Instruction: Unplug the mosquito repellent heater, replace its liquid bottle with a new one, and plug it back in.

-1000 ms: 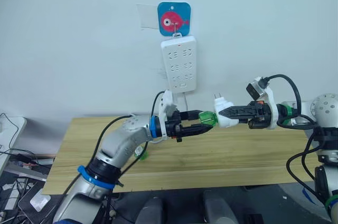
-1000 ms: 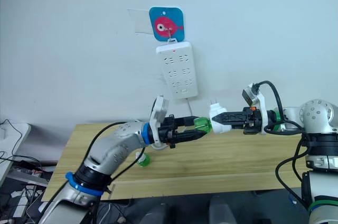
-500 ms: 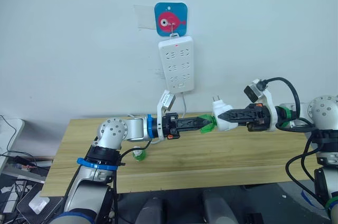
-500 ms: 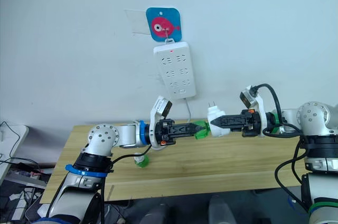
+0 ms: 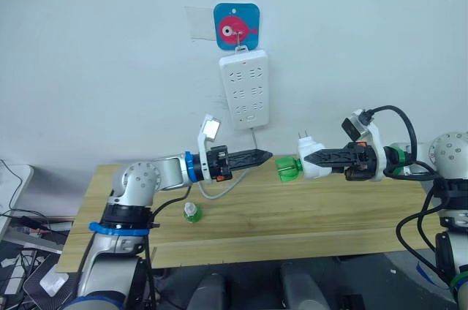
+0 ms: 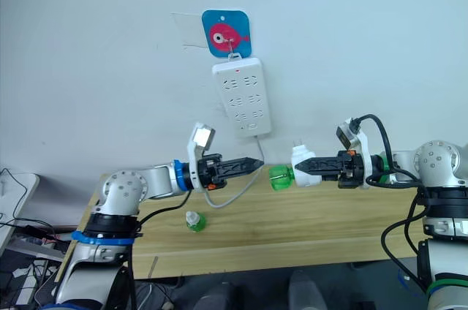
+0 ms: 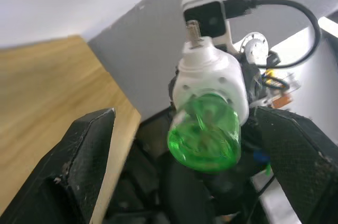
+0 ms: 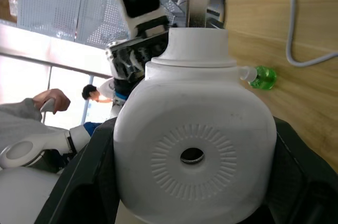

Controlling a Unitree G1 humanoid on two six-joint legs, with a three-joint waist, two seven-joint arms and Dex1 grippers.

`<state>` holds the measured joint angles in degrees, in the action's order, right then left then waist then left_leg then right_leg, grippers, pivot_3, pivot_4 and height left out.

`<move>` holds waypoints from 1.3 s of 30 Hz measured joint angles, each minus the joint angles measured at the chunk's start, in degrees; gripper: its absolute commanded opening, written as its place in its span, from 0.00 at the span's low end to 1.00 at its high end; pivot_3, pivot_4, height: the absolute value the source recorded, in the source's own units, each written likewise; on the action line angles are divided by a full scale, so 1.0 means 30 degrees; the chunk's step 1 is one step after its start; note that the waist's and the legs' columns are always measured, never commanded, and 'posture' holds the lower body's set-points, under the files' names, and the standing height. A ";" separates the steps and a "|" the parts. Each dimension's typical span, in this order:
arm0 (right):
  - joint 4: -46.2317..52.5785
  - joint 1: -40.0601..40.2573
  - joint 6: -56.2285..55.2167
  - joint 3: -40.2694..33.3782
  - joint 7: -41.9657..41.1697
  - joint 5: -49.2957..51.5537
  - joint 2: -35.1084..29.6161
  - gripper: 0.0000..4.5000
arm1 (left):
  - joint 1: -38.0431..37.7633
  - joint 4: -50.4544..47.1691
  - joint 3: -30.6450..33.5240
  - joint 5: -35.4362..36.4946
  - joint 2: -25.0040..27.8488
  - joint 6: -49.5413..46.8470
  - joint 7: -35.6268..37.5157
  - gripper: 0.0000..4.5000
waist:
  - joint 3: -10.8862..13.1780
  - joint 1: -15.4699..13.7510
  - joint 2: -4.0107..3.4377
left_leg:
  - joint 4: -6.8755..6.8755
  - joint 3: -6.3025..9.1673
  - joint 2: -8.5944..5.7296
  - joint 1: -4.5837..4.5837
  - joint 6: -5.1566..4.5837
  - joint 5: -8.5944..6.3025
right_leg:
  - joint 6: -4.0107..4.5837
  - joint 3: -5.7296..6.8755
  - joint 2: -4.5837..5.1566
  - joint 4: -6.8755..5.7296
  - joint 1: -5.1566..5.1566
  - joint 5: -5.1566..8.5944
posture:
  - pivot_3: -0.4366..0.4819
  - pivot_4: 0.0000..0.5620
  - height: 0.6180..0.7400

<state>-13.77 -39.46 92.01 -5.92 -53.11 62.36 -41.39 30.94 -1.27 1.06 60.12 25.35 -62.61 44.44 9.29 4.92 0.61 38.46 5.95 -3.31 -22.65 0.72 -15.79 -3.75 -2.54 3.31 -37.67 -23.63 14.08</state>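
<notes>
Daylight now separates the left hand [image 5: 265, 155], pulled back with fingers apart and empty, from the bottle [image 5: 287, 168], still seated in the heater [image 5: 313, 161] the right hand [image 5: 310, 157] grips above the counter [image 5: 307, 215], so it seems not yet unscrewed.

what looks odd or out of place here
Nothing looks spilled or broken. The mosquito repellent heater is off the power strip, held sideways in the right claw with its liquid bottle attached. A capped bottle stands on the table.
</notes>
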 measured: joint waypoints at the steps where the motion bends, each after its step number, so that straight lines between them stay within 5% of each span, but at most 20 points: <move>1: -0.0083 -0.0008 -0.0001 -0.0031 0.0066 -0.0157 0.0040 0.67 | -0.0223 -0.0946 -0.0345 -0.0817 0.0442 0.0922 0.0462 0.99 | 0.0000 -0.0013 -0.0001 | -0.0003 -0.0004 -0.0002 0.0000 0.0001 0.0000 | 0.0001 -0.0003 0.0001 0.0002 0.0000 -0.0001 | 0.35 0.30 1.00; 11: -0.0579 -0.0215 0.0008 -0.0300 0.0093 -0.0304 0.0412 0.67 | -0.3650 -0.4496 -0.4975 -1.1580 0.1661 1.5281 0.4528 0.99 | 0.0003 -0.0138 -0.0005 | -0.0083 -0.0040 -0.0003 0.0002 -0.0001 0.0001 | 0.0047 -0.0013 0.0029 0.0116 0.0010 -0.0031 | 0.36 0.30 1.00; 14: -0.0599 -0.0231 0.0009 -0.0304 0.0098 -0.0292 0.0466 0.67 | -0.3800 -0.2579 -0.5304 -1.5673 0.0532 2.2621 0.3601 0.99 | 0.0002 -0.0274 -0.0006 | -0.0096 -0.0044 0.0002 0.0002 -0.0003 0.0002 | 0.0062 0.0000 0.0042 0.0179 0.0028 -0.0059 | 0.35 0.30 1.00; 23: -0.0595 -0.0238 0.0010 -0.0298 0.0197 -0.0081 0.0469 0.67 | -0.2812 0.2634 -0.5704 -2.2466 -0.0682 3.6268 0.0284 0.99 | 0.0002 -0.0581 -0.0006 | -0.0102 -0.0043 -0.0015 -0.0013 -0.0008 -0.0001 | 0.0045 0.0017 0.0074 0.0194 0.0024 -0.0069 | 0.35 0.31 1.00; 39: -0.0370 -0.0214 0.0009 -0.0277 0.1017 0.1416 0.0460 0.67 | -0.0904 0.5813 -0.5917 -2.6526 -0.1278 3.9402 -0.4362 0.99 | 0.0002 -0.0525 -0.0006 | -0.0097 -0.0031 -0.0012 -0.0010 -0.0018 0.0005 | 0.0026 0.0037 0.0056 0.0167 0.0024 -0.0078 | 0.33 0.31 1.00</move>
<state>-14.88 -40.10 92.04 -6.75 -50.06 66.61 -40.01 28.23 16.16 -16.69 -19.45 21.51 55.59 31.35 9.30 3.35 0.60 38.17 5.86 -3.35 -22.68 0.67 -15.77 -3.68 -2.43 3.47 -37.17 -23.56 13.84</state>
